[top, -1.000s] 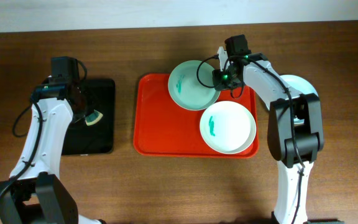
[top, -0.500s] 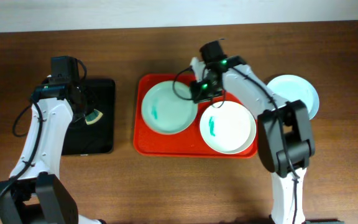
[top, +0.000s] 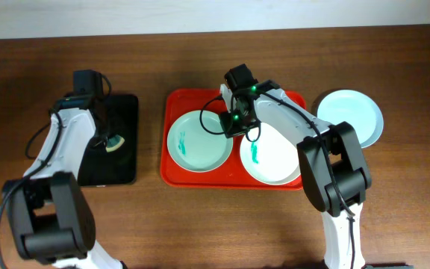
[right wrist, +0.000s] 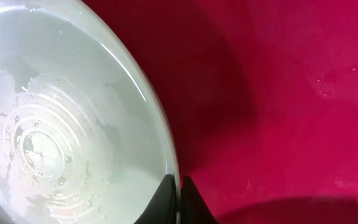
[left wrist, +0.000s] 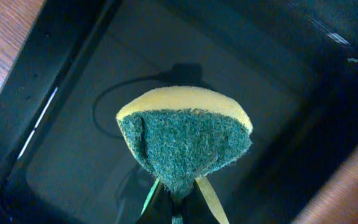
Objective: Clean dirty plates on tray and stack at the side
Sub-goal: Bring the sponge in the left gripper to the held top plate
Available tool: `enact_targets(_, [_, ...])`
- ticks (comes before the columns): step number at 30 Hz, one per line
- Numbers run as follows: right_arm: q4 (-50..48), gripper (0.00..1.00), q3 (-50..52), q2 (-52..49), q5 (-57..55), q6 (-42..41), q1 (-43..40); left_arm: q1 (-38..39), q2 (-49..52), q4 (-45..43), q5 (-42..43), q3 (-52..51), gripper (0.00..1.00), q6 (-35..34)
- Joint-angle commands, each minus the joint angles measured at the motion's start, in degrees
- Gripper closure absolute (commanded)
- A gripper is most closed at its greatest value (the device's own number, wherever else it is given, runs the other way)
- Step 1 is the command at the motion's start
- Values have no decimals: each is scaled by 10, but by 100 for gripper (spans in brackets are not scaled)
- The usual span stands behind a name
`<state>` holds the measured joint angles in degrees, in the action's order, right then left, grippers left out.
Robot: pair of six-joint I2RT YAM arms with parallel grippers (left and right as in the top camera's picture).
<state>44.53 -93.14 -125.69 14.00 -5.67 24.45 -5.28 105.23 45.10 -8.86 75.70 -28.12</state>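
On the red tray (top: 192,101) lie two plates: a pale mint plate (top: 198,146) at the left with a teal smear, and a white plate (top: 278,157) at the right, also smeared. My right gripper (top: 232,124) is shut on the mint plate's right rim; in the right wrist view the fingers (right wrist: 179,190) pinch that rim (right wrist: 61,124) over the red tray (right wrist: 278,93). A third mint plate (top: 353,113) sits on the table right of the tray. Over the black tray (top: 122,161), my left gripper (top: 104,139) is shut on a yellow-green sponge (left wrist: 185,140).
The black tray (left wrist: 73,124) lies left of the red tray with a strip of bare wood between them. My right arm reaches across the back of the red tray, above the white plate's far edge. Table wood runs along the front.
My right gripper has closed on the mint plate's rim and pulled it from the tray's back middle to the left side. The left arm has shifted slightly, still holding the sponge.
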Motion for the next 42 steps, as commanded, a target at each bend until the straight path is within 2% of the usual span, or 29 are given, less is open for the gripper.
enact_targets(1, [-2,96,8,14,-5,0,7,-7,50,-19,-56,3,100,5])
enact_targets(9, [-22,96,9,14,-6,-8,18,-23,143,-36,-27,3,100,5])
enact_targets(12, [-22,96,9,14,-6,-8,23,-26,148,-37,-28,3,100,6])
enact_targets(19, [-28,96,9,14,-6,-9,23,-31,92,25,-23,56,100,8])
enact_targets(26, [-47,96,9,12,-17,-70,23,-19,-17,41,118,68,100,87])
enact_targets(29, [-38,96,10,5,-49,-103,21,0,-32,50,139,68,100,87])
enact_targets(34, [-38,96,21,-5,-50,-105,21,38,-32,71,141,68,100,106])
enact_targets(42, [-36,96,24,-5,-31,-125,21,138,-30,71,140,67,100,111])
